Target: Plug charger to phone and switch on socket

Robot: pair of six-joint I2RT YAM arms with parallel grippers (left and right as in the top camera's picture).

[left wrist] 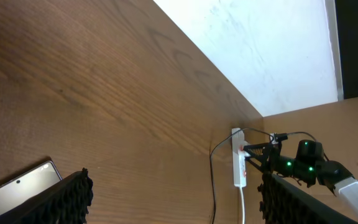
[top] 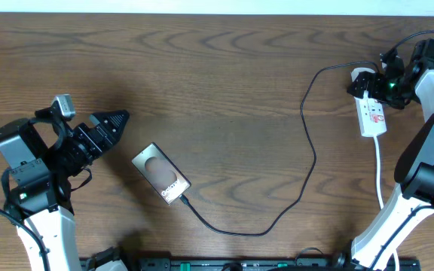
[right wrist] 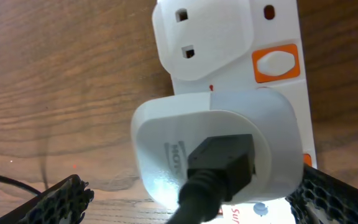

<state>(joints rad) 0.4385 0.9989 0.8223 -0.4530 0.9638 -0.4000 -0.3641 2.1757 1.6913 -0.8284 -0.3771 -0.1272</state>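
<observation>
Phone (top: 161, 173) — no lettering legible.

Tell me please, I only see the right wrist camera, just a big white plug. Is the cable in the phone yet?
Observer: Overhead, the cable's tip meets the phone's lower end; it looks plugged in.
Operator: Where's the other claw?
Observer: The left claw hovers open, up-left of the phone in that picture, not touching it.
Operator: Is the phone lying flat?
Observer: Yes, screen up on the table, lying slantwise.
</observation>
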